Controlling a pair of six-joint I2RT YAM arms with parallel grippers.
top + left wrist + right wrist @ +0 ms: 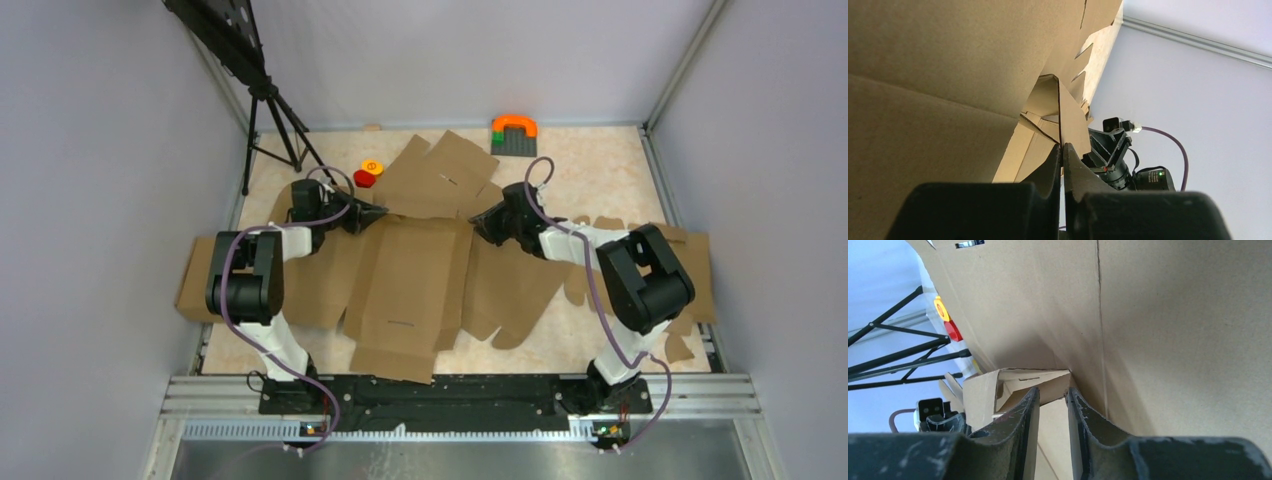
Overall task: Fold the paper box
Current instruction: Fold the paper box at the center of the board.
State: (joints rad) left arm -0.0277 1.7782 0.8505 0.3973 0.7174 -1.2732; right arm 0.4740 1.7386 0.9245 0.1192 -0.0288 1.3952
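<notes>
**Paper box (410, 290) spread open in the middle of the desk (600, 170)**

In the top view the paper box sits centre frame as a creased sheet. There's a long middle panel with flaps fanning out left and right, and the bottom flap reaches down to the rail (450, 385) by the arm bases. As a container it's more sheet than tray.

The left claw (372, 213) is at the panel's upper left corner. In the left wrist view its fingers (1048, 170) are pressed tight together. A thin flap edge runs straight down into the seam between them, so it looks pinched on the box.

The right claw (480, 222) is at the upper right corner. In its own view the fingers (1023, 415) leave only a narrow gap, with a folded-over corner sitting right at the tips. Whether it's gripping or just touching, I can't tell.

Hard to make out: both forearms cover bits of the side flaps, and cardboard fills most of both wrist views. Another cardboard sheet (440, 170) lies just above the box in the top view; I can't say if they overlap or only touch. A red and yellow thing (368, 173) sits at that sheet's left edge, too small to identify.
</notes>
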